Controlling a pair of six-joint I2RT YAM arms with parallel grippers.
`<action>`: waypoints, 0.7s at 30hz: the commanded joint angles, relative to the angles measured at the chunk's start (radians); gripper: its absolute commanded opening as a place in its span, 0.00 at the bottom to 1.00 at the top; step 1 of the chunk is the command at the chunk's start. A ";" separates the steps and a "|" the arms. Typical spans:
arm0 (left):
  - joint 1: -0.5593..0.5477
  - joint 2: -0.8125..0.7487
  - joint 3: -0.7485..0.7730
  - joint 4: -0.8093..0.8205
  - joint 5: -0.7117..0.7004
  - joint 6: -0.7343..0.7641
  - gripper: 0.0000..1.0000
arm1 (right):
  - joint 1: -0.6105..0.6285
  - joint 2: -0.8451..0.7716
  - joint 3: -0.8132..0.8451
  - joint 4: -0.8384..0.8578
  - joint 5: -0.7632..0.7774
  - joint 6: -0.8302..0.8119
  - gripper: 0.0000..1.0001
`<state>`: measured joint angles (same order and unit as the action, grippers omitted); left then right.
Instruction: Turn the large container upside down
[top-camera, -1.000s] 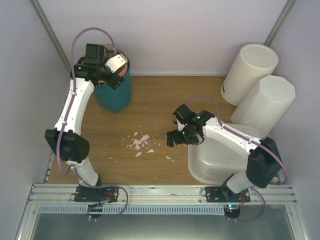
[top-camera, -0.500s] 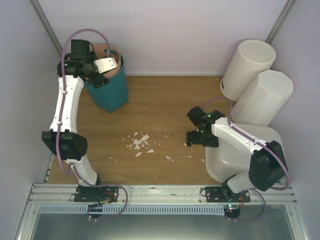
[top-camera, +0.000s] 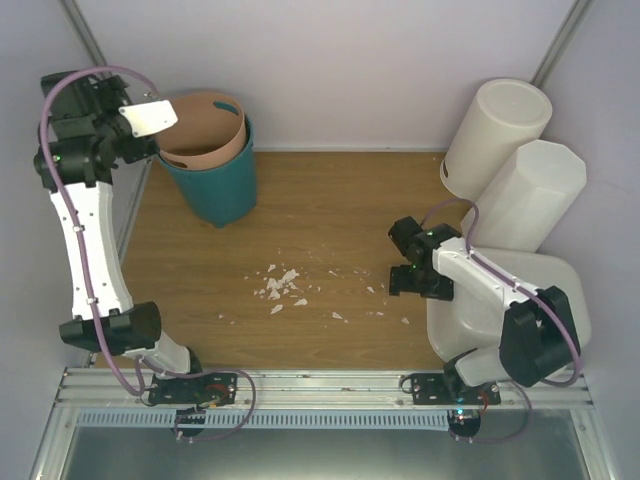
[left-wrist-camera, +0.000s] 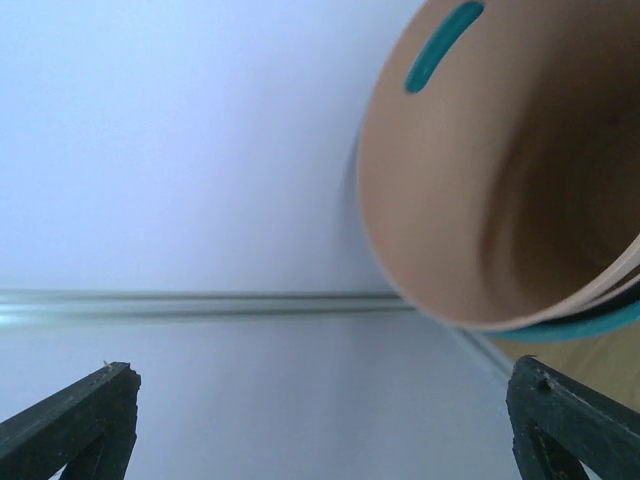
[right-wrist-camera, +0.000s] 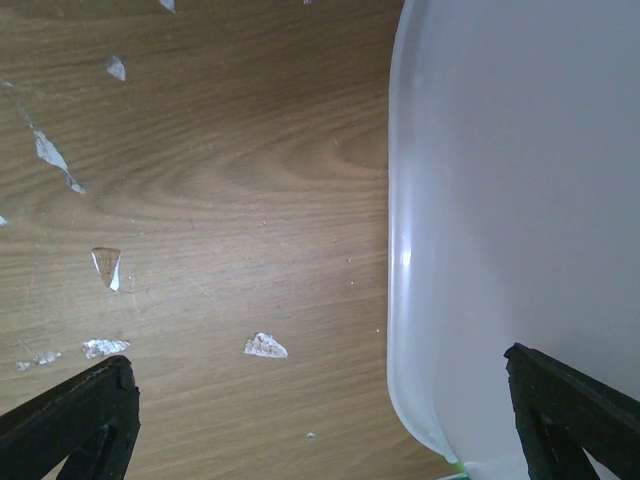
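Scraps of white material (top-camera: 282, 285) were seen scattered on the middle of the wooden table (top-camera: 330, 200). The large container (top-camera: 530, 290) was found at the near right side of the table, close to the base of the right arm (top-camera: 480, 285), which was stretched over it. A smooth white face with a rounded edge was turned upward, as was shown also in the right wrist view. The right jaws were spread wide and nothing was held between them; one fingertip (right-wrist-camera: 75, 420) was placed above the bare wood and the other above the container, so that its left edge was between them. Whether the container was touched could not be told. Behind it, the tall octagonal bin (top-camera: 530, 195) and the tall round bin (top-camera: 500, 125) were standing upright in the far right corner. The left arm (top-camera: 88, 230) was raised toward the far left corner. The left jaws were also spread wide and empty, near the rim of the teal bin (top-camera: 215, 185), in which a tan liner (left-wrist-camera: 520, 180) was fitted.
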<state>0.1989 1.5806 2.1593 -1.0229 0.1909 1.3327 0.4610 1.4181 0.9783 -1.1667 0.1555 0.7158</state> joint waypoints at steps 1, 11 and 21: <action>0.089 0.009 -0.042 0.051 0.051 0.117 0.99 | -0.035 -0.024 -0.013 -0.003 0.042 0.008 1.00; 0.153 0.088 -0.046 -0.077 0.178 0.310 0.99 | 0.022 -0.057 0.188 0.240 -0.196 -0.065 1.00; 0.149 0.039 -0.236 0.023 0.316 0.371 0.99 | 0.068 0.066 0.349 0.249 -0.189 -0.134 1.00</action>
<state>0.3489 1.6669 2.0281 -1.0813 0.4049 1.6611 0.5175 1.4635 1.3064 -0.9314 -0.0235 0.6163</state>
